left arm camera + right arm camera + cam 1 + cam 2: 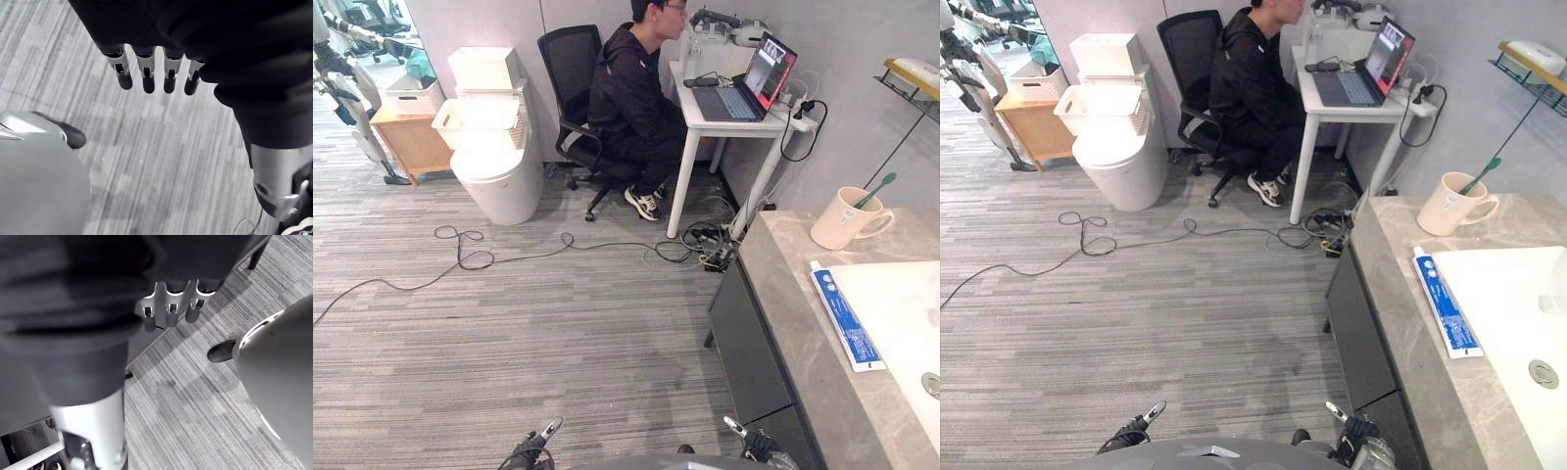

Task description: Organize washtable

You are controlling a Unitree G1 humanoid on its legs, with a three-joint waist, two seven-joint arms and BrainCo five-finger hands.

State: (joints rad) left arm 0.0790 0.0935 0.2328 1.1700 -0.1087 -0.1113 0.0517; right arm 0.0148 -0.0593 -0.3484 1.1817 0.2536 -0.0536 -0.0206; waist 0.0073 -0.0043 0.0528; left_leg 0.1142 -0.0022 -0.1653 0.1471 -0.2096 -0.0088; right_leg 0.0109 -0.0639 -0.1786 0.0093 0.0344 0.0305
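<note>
Apparently, tidying is not yet started.
Cup (842,217), toothbrush (873,190) and toothpaste (845,318) wait on the surface (788,294); left robot hand (148,73) and right robot hand (171,308) hang loose-fingered, holding nothing.

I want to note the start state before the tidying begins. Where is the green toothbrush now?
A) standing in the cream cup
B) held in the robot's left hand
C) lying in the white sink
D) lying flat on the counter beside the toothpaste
A: the green toothbrush leans inside the cream cup on the counter, apart from the toothpaste tube.
</note>
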